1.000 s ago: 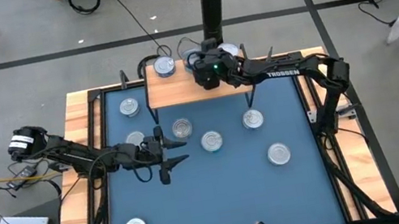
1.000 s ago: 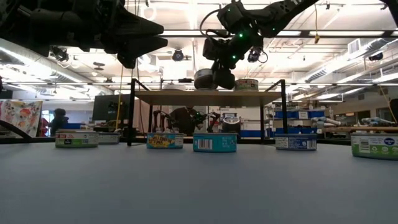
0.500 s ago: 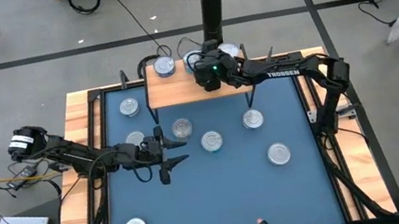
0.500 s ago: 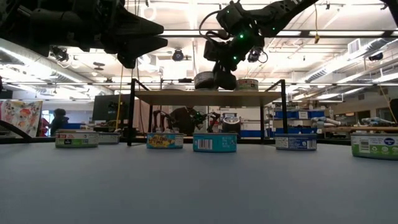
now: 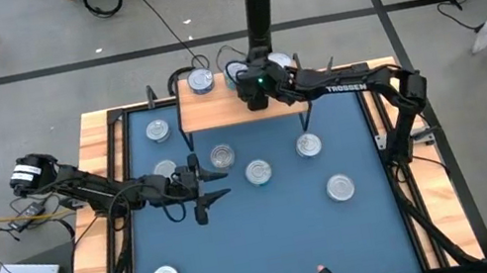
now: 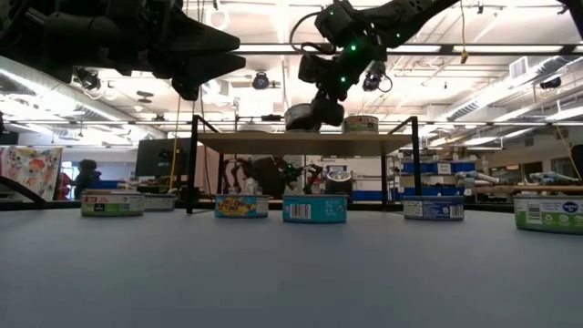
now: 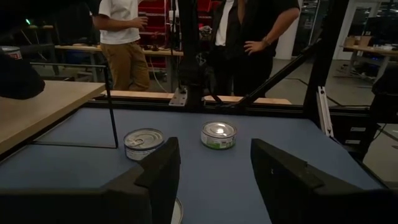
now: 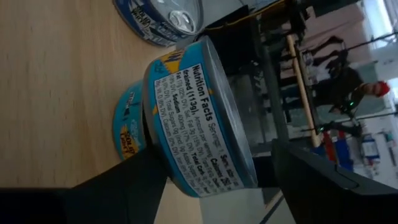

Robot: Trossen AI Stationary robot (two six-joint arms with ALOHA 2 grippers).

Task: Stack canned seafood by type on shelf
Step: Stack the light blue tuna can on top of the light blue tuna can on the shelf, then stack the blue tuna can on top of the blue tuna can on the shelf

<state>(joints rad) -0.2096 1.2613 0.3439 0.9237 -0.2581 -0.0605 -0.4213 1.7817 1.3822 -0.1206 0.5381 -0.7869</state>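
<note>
The right gripper is spreading its fingers wide, releasing the blue-labelled tin onto another tin on the shelf, completing that placement; the left gripper is hovering open, empty.

Blue mat, light-wood shelf, silver-topped tins, teal and yellow label with white nutrition panel

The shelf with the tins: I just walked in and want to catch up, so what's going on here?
The right hand is over the back of the wooden shelf, its fingers open around a blue-labelled tin stacked on another tin there. The left hand hovers open over the blue mat, near a loose tin. Several more tins lie on the mat, unsorted.
</note>
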